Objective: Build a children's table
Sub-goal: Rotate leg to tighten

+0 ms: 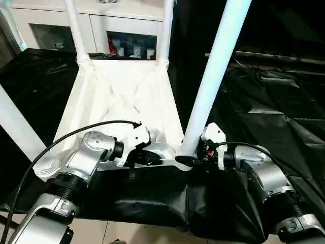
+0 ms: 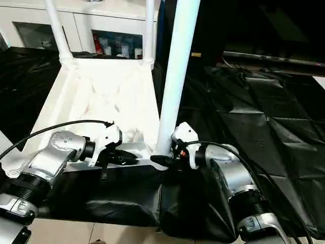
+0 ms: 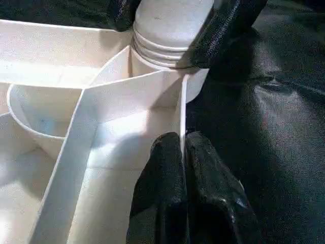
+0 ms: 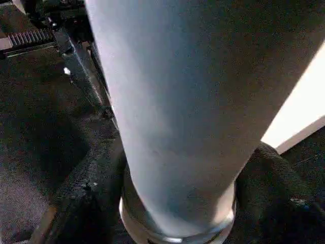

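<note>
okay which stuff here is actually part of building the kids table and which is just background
Part of the job: tabletop, upside down; near-right leg in the right gripper; two far legs; left gripper pinching the tabletop's near wall.

Just around: cabinet, black sheet.

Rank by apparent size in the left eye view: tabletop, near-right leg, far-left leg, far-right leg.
1. tabletop
2. near-right leg, enlarged by nearness
3. far-left leg and far-right leg: look alike, not ranked
</note>
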### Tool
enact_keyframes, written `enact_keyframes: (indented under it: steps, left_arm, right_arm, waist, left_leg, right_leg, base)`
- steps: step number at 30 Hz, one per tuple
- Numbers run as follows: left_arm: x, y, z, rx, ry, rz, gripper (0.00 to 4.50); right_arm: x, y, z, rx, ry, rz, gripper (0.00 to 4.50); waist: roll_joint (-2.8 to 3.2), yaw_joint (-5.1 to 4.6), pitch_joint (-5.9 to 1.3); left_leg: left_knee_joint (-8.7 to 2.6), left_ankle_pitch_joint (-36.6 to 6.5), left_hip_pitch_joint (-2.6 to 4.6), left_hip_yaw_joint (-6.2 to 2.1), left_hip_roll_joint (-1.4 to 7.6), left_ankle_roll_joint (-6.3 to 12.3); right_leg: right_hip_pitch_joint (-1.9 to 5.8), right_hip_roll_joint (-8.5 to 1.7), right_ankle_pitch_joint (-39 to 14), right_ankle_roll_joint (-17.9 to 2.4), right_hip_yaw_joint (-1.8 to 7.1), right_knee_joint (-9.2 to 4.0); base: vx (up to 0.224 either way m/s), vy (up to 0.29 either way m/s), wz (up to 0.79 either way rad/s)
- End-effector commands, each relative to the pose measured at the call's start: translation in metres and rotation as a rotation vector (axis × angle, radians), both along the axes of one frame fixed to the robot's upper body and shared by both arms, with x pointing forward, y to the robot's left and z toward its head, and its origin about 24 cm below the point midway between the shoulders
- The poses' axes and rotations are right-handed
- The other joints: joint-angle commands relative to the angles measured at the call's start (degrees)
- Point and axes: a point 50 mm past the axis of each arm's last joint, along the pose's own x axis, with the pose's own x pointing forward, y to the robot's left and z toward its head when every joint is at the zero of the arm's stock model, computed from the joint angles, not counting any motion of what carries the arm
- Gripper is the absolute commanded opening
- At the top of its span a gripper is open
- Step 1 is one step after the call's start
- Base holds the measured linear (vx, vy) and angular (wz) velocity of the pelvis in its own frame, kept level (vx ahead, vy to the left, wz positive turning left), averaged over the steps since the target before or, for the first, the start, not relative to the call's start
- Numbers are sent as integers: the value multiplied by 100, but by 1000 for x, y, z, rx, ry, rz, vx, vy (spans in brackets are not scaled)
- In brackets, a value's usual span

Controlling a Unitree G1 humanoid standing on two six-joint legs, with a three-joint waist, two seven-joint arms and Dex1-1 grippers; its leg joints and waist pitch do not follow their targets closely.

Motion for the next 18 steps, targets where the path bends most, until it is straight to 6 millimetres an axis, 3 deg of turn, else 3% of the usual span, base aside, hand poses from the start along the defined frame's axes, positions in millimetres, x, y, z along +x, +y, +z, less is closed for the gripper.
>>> enact_keyframes:
  steps: [1,4,7,13,15,17,18]
  left_arm:
    - [-1,-10,-5,-21,3,1,0]
    - [6,-17,-7,-11,-29,83,0]
    - [11,-24,-9,-5,-58,144,0]
    - [25,-61,-14,15,-107,364,0]
    - [25,-75,-15,15,-113,381,0]
    - [22,-93,-16,11,-119,363,0]
    - [21,-95,-15,11,-124,347,0]
  right_arm:
    - [-1,0,-2,14,13,-16,269]
    - [3,3,-9,54,23,-137,267]
    - [8,5,-15,59,31,-244,267]
    - [26,24,-32,6,66,-658,266]
    - [31,33,-34,-2,87,-752,266]
    - [32,54,-31,13,62,-724,266]
    - [30,61,-29,13,42,-677,266]
  waist:
    - [-26,-15,-274]
    - [-21,-21,-255]
    - [-41,-29,-242]
    - [-9,-84,-233]
    - [17,-99,-256]
    - [5,-108,-273]
    - [61,-96,-275]
  left_leg:
    - [-360,-937,6,12,138,286]
    - [-375,-1060,8,15,138,245]
    - [-403,-1357,26,-4,132,86]
    - [-424,-1474,30,-26,108,-102]
    - [-423,-1415,23,-30,114,-106]
    - [-407,-1294,-3,-22,102,-65]
    - [-413,-1258,-2,-33,104,-59]
  right_leg:
    - [311,-307,-695,-1204,252,-364]
    - [291,-312,-928,-1154,255,-397]
    - [272,-344,-1823,-879,253,-489]
    - [231,-333,-2200,-704,247,-541]
    - [234,-327,-1968,-710,252,-526]
    - [257,-313,-1641,-738,251,-497]
    - [266,-313,-1516,-764,246,-480]
  base:
    - [0,0,0]
    - [0,0,0]
    - [0,0,0]
    - [0,0,0]
    - [0,0,0]
    - [0,0,0]
    - [0,0,0]
